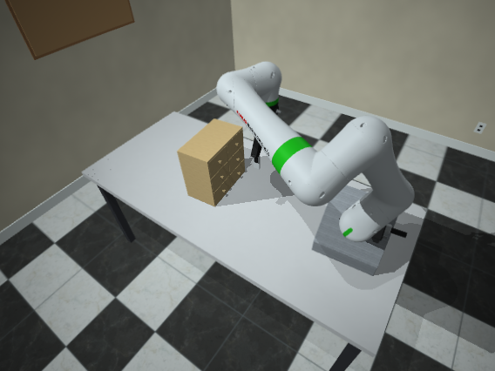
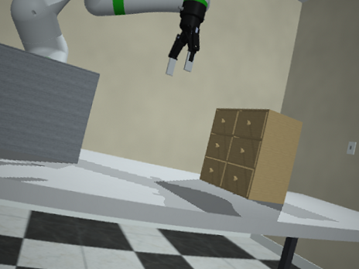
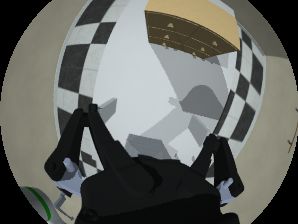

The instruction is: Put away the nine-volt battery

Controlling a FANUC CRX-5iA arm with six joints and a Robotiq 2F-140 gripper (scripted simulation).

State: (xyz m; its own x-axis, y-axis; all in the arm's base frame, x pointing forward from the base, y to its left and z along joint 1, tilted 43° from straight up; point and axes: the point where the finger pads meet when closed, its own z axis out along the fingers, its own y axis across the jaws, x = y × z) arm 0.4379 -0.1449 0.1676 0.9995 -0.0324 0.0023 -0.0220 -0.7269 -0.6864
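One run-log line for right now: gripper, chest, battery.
gripper: open, empty, high above table | chest: all six drawers pushed in | battery: not visible in any view

Arm (image 1: 279, 144) hides table (image 1: 144, 174) beside chest (image 1: 205, 161)

The top view looks down from high beyond the surface's (image 1: 244, 244) long edge, taking in the whole arm. The exterior view sits low, near surface height, facing the chest's (image 2: 274, 157) drawer fronts. The wrist view peers down past the jaws — all three share the chest.
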